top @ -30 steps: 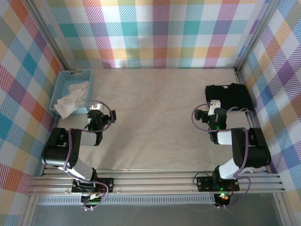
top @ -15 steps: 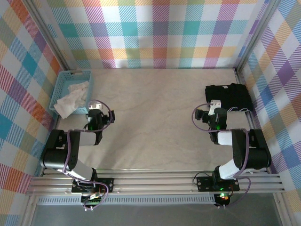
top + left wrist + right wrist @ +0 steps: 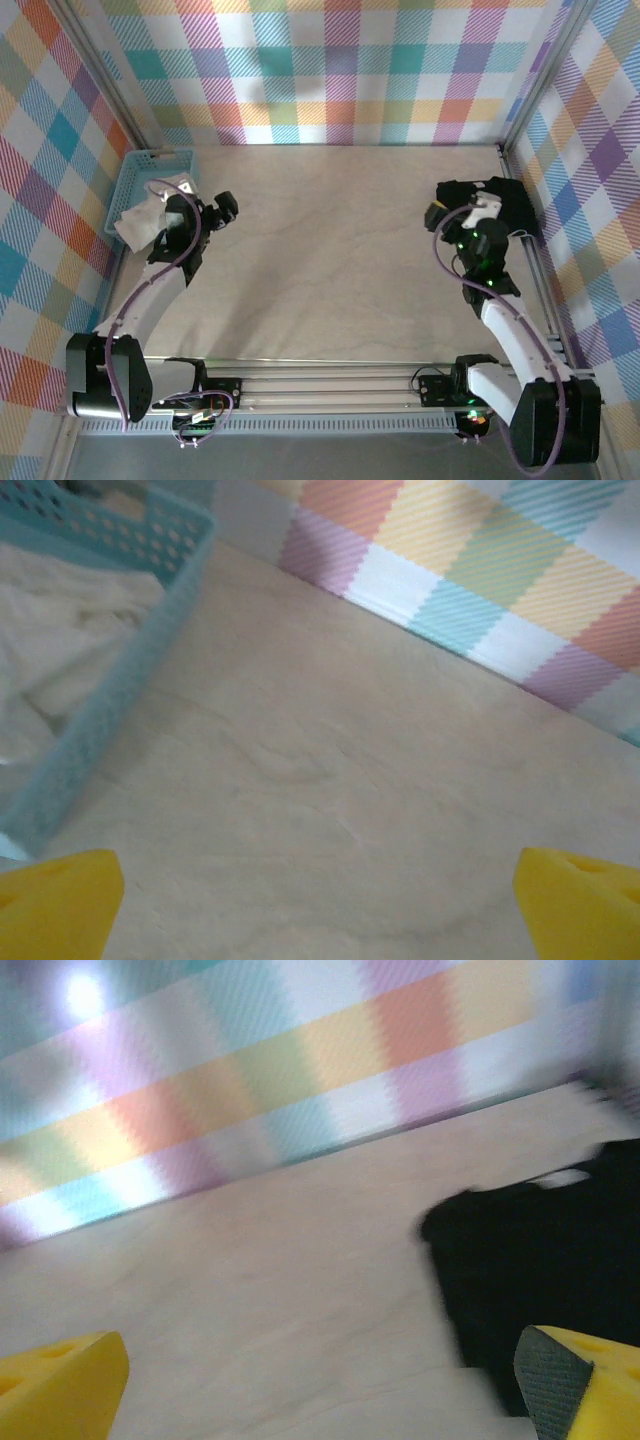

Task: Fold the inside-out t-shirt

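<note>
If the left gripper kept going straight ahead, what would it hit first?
Nothing close: the left gripper faces bare table, blue basket off to its left. Probably the plaid wall first; depth unclear.

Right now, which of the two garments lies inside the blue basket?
The white t-shirt, crumpled in the basket at the left; the black garment lies on the table.

Overhead camera looks down from the near edge on the whole table [image 3: 330,250]. Left wrist camera sits raised, close beside the blue basket [image 3: 120,690]; right wrist camera raised, near the black garment [image 3: 540,1270]. Both face the checked wall [image 3: 340,70].
</note>
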`<act>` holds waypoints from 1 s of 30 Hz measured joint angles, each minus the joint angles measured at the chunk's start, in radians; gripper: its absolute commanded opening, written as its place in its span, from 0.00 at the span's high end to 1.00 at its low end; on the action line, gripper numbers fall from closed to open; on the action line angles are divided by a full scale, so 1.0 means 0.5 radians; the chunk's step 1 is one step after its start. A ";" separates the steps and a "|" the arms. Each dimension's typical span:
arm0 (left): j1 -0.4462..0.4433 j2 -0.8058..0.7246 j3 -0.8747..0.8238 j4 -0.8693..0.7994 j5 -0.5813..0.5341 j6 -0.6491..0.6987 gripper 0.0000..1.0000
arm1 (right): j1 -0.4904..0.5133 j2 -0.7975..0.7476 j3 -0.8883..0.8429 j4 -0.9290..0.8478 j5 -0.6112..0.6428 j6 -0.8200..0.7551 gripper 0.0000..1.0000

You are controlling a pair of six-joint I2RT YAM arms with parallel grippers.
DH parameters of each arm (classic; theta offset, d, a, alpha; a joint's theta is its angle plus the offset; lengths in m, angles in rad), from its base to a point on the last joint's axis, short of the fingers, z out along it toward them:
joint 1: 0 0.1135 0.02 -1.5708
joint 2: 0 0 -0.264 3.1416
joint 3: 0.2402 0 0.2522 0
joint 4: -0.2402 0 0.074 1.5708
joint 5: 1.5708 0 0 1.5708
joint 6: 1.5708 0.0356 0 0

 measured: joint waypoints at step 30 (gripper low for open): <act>0.668 1.907 1.926 -1.194 -0.359 0.044 0.54 | 0.358 0.556 0.311 -0.417 -0.390 0.013 0.00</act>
